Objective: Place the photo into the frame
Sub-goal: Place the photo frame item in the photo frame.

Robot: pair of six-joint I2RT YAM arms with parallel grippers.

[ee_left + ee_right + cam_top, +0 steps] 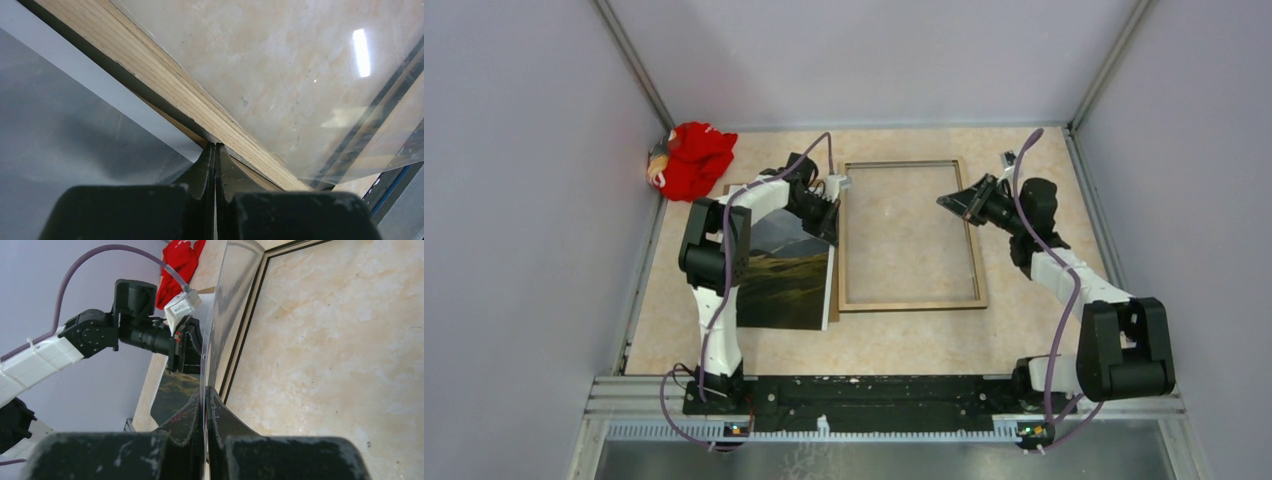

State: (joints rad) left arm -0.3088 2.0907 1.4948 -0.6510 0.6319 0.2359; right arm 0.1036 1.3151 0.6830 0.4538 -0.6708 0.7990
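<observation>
Two grippers, both closed tight on my screens. The left gripper [215, 148] has its fingers pressed together with nothing visible between them. Its tips sit right at the seam where the outer edge of the frame [911, 304] runs beside the photo [789, 282]. From its wrist camera, the light wood rail runs diagonally just right of the fingertips, and the photo's white border and grey print lie just to their left.

The right gripper [205, 391] hangs over the frame's opening, on the side far from the left gripper. Its fingers are shut as well, and a thin clear pane [231, 300] rises edge-on from between the tips, so it looks pinched there. I can't see from the top view how far the pane is tilted. Beyond that pane I can see the left arm's wrist, and past it a red cloth [694, 158] near the far wall.

The frame lies flat on the table [1024, 335], tan wood side up, between the two grippers. The photo lies face up beside it, on the left gripper's outer side, partly under that arm's forearm. Its long edge runs close along the frame's rail, and it is not yet inside the frame.
</observation>
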